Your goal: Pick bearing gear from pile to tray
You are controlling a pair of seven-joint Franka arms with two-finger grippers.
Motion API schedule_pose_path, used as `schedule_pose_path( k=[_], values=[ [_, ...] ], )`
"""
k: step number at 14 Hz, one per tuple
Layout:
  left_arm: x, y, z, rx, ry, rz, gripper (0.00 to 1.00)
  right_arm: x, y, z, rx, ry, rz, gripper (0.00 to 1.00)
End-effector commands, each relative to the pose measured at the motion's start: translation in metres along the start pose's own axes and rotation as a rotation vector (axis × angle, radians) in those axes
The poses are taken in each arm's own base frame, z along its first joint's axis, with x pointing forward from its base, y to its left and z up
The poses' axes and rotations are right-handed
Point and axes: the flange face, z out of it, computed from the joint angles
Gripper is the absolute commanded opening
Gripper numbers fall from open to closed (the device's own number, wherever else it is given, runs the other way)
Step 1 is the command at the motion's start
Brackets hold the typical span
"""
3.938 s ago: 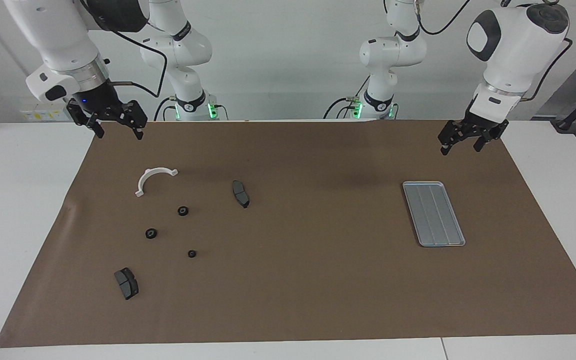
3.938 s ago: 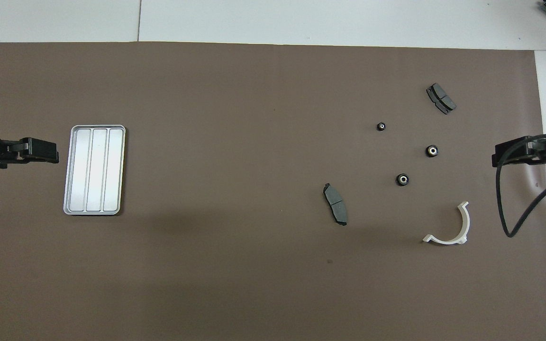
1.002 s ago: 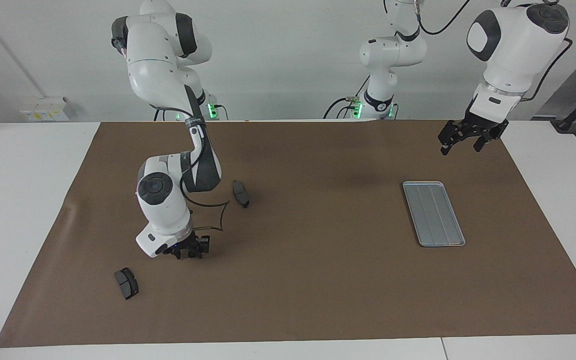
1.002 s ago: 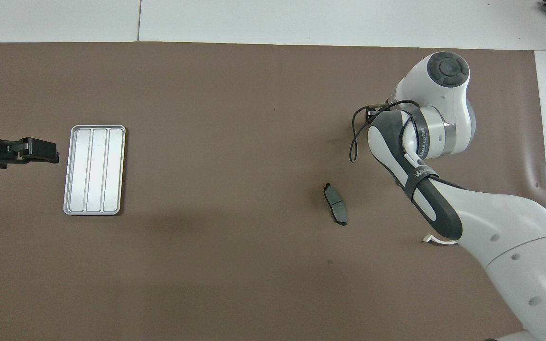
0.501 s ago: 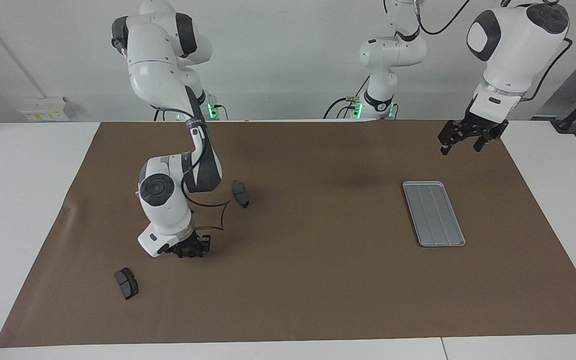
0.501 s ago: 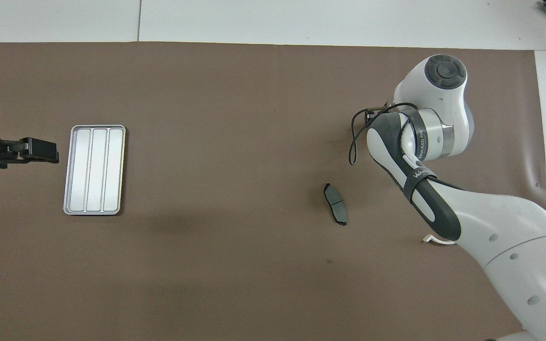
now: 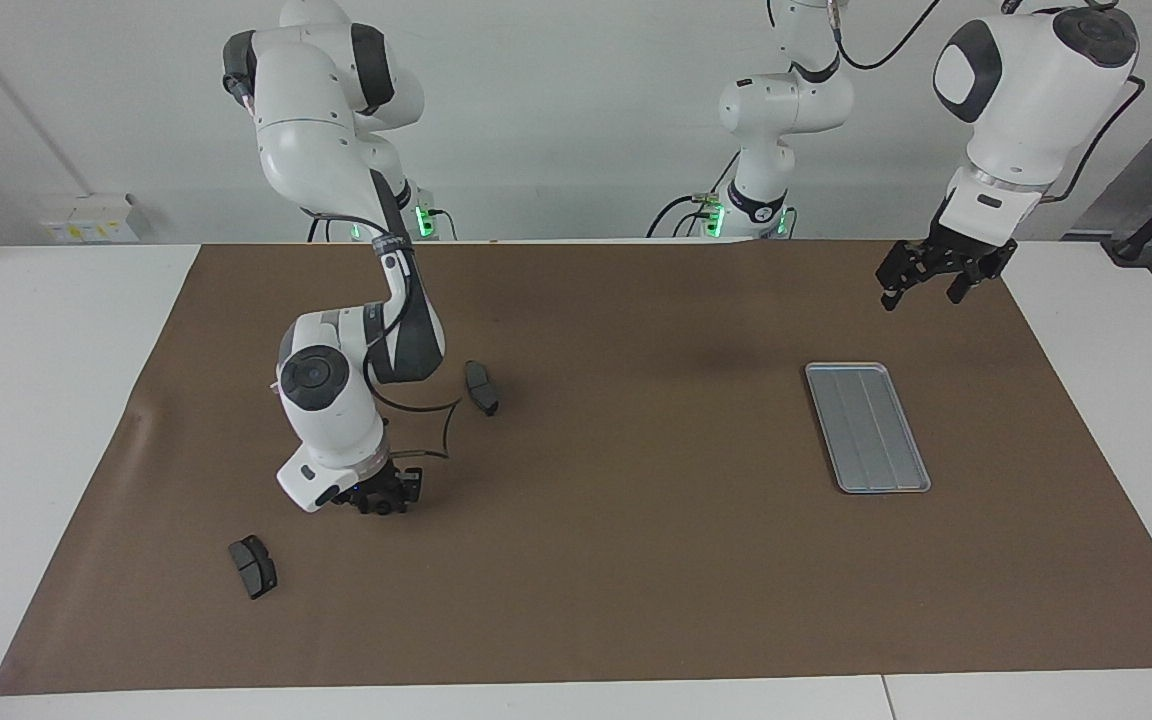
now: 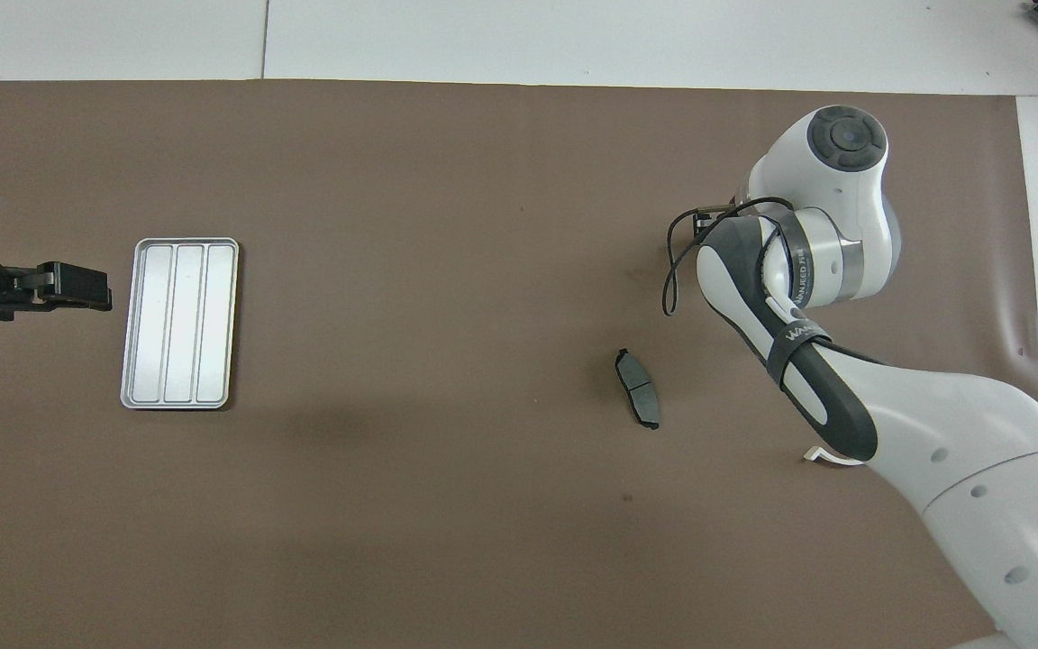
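Right gripper (image 7: 382, 500) down low on the brown mat (image 7: 636, 560) among the pile, toward right arm's end of table; finger state unclear, contact with any part unclear. One grey brake pad (image 7: 481, 387) nearer the robots, another (image 7: 253, 566) by the mat's outer edge. Ridged metal tray (image 7: 868, 427) toward left arm's end. Left gripper (image 7: 941, 272) waiting over mat's corner there, jaws spread.

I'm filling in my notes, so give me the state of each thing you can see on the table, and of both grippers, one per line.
Small flat silver-grey metal tray: empty, flat on the brown mat.
Dark grey pad-shaped block beside the right arm: lying loose.
Second dark grey pad-shaped block, farther from the robots: lying loose.
White half-ring bracket: mostly hidden by the right arm.
Right gripper: down at the mat among the parts.
Left gripper: open, waiting in the air.
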Motion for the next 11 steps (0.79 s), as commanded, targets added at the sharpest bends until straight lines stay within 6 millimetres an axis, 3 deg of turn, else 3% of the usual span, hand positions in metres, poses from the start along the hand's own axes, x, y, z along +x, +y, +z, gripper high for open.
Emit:
schedule_pose_path(
  k=[1,7,10,11],
  values=[
    [-0.0046,-0.0018,-0.0002,0.015,-0.002,-0.009,1.0,-0.0103,0.0035,0.0046,0.008,-0.026,-0.011,0.45],
    [-0.0046,-0.0018,-0.0002,0.015,-0.002,-0.009,1.0,-0.0108,0.0036,0.0051,0.008,-0.023,-0.016,0.37],
    [-0.0046,-0.0018,-0.0002,0.015,-0.002,-0.009,1.0,-0.0105,0.0035,0.0048,0.01,-0.02,-0.004,0.06],
    [-0.0046,-0.0018,-0.0002,0.015,-0.002,-0.009,1.0,-0.0106,0.0035,0.0059,0.01,-0.022,0.0,0.0]
  ],
)
